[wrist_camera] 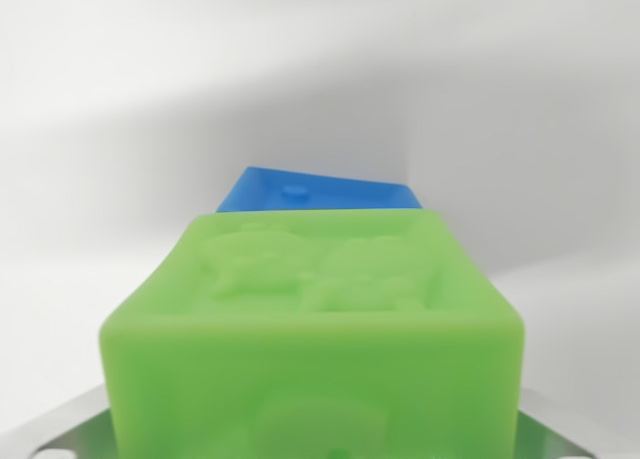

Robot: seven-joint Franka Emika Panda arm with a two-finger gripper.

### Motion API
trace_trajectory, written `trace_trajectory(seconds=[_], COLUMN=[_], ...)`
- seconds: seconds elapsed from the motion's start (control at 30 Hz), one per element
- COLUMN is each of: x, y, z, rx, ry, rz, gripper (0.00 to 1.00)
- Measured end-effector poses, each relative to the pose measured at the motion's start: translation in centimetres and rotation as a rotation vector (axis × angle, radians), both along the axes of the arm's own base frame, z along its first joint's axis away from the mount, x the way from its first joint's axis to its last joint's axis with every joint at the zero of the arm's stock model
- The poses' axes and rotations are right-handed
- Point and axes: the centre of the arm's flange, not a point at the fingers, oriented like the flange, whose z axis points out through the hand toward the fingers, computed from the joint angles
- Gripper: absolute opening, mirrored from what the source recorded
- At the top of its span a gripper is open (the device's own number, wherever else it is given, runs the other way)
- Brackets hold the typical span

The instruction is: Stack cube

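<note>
Wrist view: green cube fills the lower foreground, embossed top face up; blue cube sits just behind it, partly hidden; white desk around; metal end effector parts flank the green cube; grip cannot be told.

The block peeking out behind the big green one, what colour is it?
Blue, with a small round bump on top; the wrist view shows it.

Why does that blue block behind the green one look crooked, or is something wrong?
Nothing looks damaged or spilled. The blue cube sits turned at an angle behind the green cube, so its top edge slants. The green cube fills the wrist view, blurred because it is close.
</note>
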Motion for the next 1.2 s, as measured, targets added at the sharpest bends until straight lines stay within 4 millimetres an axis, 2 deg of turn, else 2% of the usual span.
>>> trace_trajectory(seconds=[0.9,1.2], x=[0.0,0.1], y=[0.0,0.0], z=[-0.1,1.2], rx=[0.0,0.003], ry=[0.001,-0.003], rz=[0.0,0.0], gripper=[1.0,1.0])
